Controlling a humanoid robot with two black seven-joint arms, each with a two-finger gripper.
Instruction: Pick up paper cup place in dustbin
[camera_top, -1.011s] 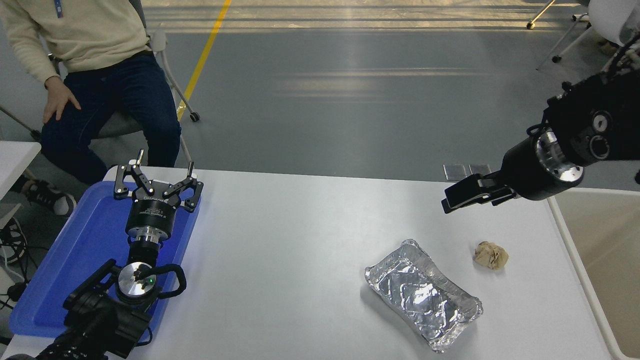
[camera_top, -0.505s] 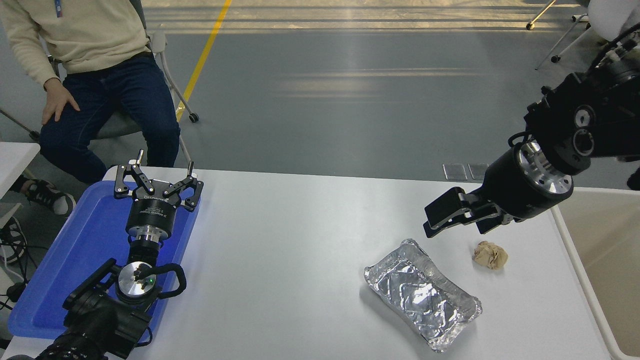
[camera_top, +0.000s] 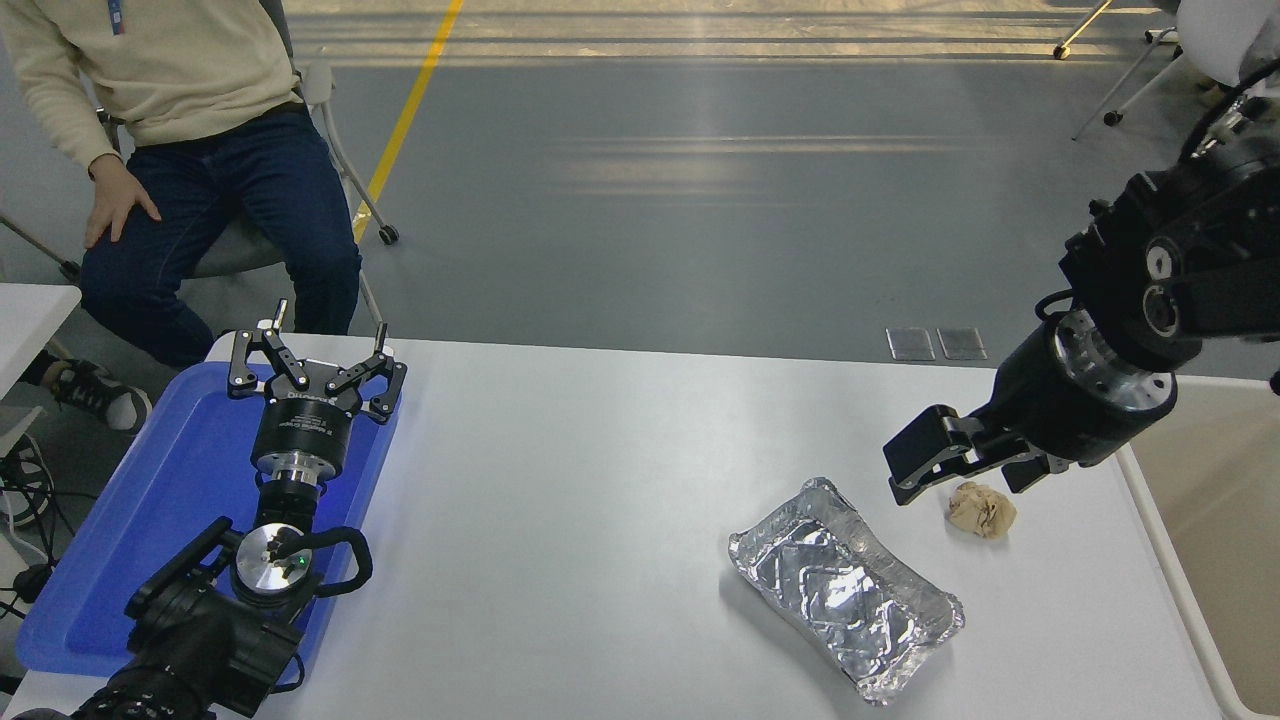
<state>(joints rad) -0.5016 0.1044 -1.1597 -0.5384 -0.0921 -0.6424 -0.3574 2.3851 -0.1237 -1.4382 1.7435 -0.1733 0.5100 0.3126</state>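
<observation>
No paper cup shows in the head view. The dustbin (camera_top: 1225, 520), a cream-beige bin with a pale rim, stands at the table's right edge, partly cut off by the frame. My right gripper (camera_top: 958, 485) is open and empty. It hangs high over the table, its fingers above the far side of a crumpled tan paper ball (camera_top: 982, 508), just left of the bin. My left gripper (camera_top: 315, 365) is open and parked over the blue tray (camera_top: 150, 520) at the lower left.
A crinkled silver foil tray (camera_top: 845, 590) lies on the white table (camera_top: 600, 480) in front of and left of the paper ball. A person in a cream sweater (camera_top: 150, 70) sits on a chair beyond the table's far left corner.
My right gripper has come toward me, from above the table's far right to above the paper ball, and is still open. The left arm has not moved.
</observation>
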